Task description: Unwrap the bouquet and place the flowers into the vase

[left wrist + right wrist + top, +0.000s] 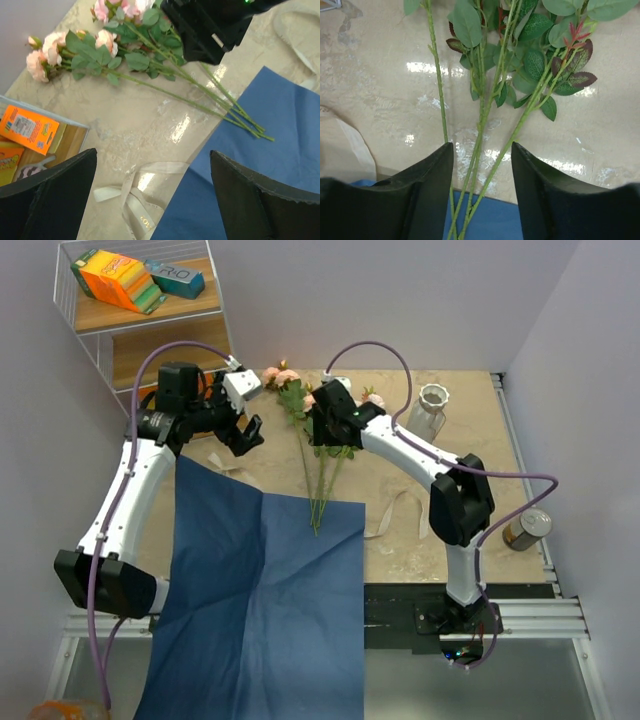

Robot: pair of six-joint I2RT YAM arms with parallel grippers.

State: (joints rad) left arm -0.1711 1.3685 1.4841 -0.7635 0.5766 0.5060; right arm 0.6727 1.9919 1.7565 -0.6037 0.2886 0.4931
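The bouquet lies unwrapped. Its blue paper (260,590) is spread flat over the table's near left. The flowers (318,490), pale pink roses on long green stems, lie loose on the table with their stem ends on the paper's far edge. My right gripper (482,147) is low over the stems (482,125); its jaws are partly closed, with most stems between them and a gap on each side. My left gripper (153,165) hangs open above a cream ribbon (135,195), left of the flowers (150,65). The white ribbed vase (432,405) stands upright at the back right.
A wire shelf (140,300) with colourful boxes stands at the back left. A metal can (527,529) sits near the right edge. A second strip of ribbon (390,520) lies right of the paper. My right arm (215,25) shows in the left wrist view.
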